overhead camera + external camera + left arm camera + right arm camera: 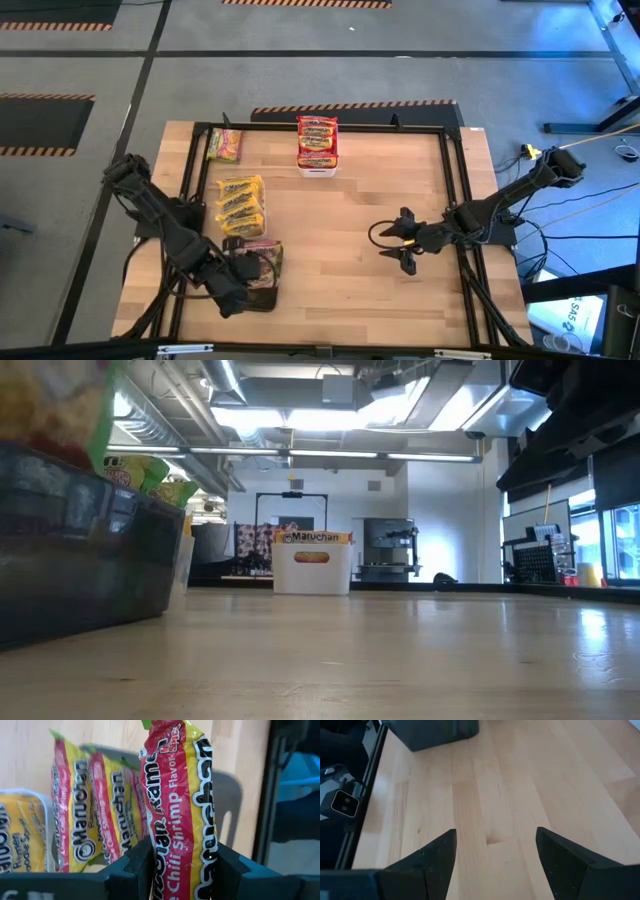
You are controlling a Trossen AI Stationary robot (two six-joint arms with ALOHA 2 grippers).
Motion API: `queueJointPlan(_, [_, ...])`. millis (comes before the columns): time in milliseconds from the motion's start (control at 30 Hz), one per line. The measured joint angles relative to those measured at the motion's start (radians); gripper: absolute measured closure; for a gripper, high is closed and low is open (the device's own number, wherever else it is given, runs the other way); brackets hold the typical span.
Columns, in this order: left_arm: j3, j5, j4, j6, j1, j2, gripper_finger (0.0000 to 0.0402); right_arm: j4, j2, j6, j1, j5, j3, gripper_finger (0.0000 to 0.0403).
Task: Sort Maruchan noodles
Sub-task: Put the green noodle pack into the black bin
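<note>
Left gripper [175,870] is clamped on a chili shrimp packet [177,810], held on edge over the dark tray [262,297] near the bench's front-left corner. More pink-band packets [95,815] stand in the tray behind it. Right gripper [404,240] hovers spread and empty over bare bench right of centre; that arm is idle.

Other noodles: yellow packets [240,205] in a bin by the left edge, red-band packets [317,140] in the white bin [318,170] at the middle of the back edge, one loose packet [225,145] near the back-left corner.

Risks:
- The grip pinches crinkly film at one end only. The packet could slip or rotate in the jaws if swung fast.
- A release with the packet this upright could let it tip off the tray rim rather than nest with the others.
- The left arm is crowded against tray and frame, so a careless retract could nudge the tray or the yellow bin.
- Band colours are similar, so a pink packet could get misfiled as red.

Readable text: "Ramen", "Chili Shrimp Flavor" on the held packet; "Maruchan" on the tray packets and on the back bin's packets in the low view; "Ramen Noodle Soup" on a yellow one.
</note>
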Motion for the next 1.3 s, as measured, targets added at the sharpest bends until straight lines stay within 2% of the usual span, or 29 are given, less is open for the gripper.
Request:
queueJointPlan(300, [-0.109, 0.022, 0.15, 0.036, 0.013, 0.001, 0.0264, -0.001, 0.0, 0.024, 0.0, -0.002, 0.0, 0.0153])
queueJointPlan(567, [-0.185, 0.025, 0.219, 0.071, 0.026, 0.001, 0.0264, -0.001, 0.0, 0.024, 0.0, -0.001, 0.0, 0.0153])
queueJointPlan(1067, [-0.193, 0.02, 0.246, 0.063, 0.038, 0.109, 0.0264, 0.0, 0.0, 0.024, 0.0, 0.0, 0.0, 0.0153])
queueJointPlan(1300, [-0.193, 0.05, 0.243, 0.032, 0.052, 0.123, 0.0233, 0.0, 0.0, 0.023, 0.0, 0.0, 0.0, 0.0153])
